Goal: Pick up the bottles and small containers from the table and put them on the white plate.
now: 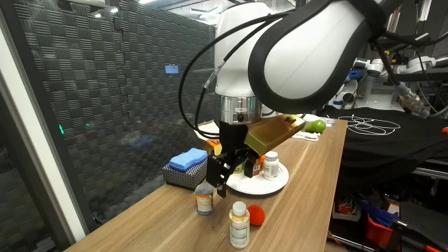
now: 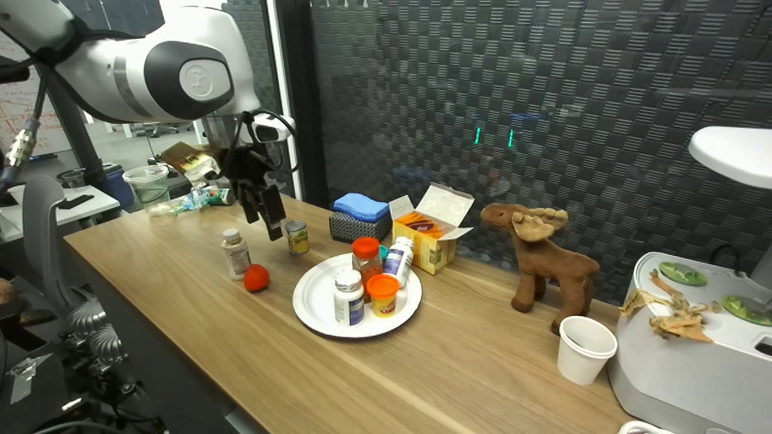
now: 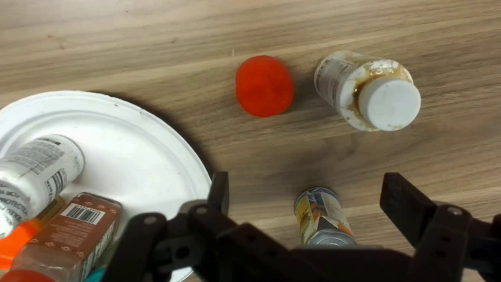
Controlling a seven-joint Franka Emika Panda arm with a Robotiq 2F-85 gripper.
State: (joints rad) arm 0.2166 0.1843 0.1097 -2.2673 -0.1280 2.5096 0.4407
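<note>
My gripper point(image 3: 307, 190) is open and empty above the table point(image 2: 470, 361). In the wrist view the short silvery can point(image 3: 323, 213) stands between and below the fingers, apart from them; it also shows in both exterior views point(image 1: 204, 201) point(image 2: 297, 237). A white-capped bottle point(image 3: 340, 84) with brown stains stands on the table; it shows in an exterior view point(image 2: 236, 258). The white plate point(image 2: 310, 301) holds an upright white bottle point(image 2: 348, 301), a tilted white bottle point(image 2: 398, 262), a red-capped jar point(image 2: 366, 259) and an orange-lidded tub point(image 2: 383, 298). A teal cap point(image 2: 383, 251) shows partly behind the jar.
A red ball point(image 2: 256, 277) lies beside the stained bottle. A dark patterned box with a blue cloth point(image 2: 360, 208), an open yellow carton point(image 2: 431, 241) and a toy moose point(image 2: 555, 259) stand along the wall. White cups point(image 2: 584, 349) stand farther along. A clear tub point(image 2: 148, 184) stands behind the arm.
</note>
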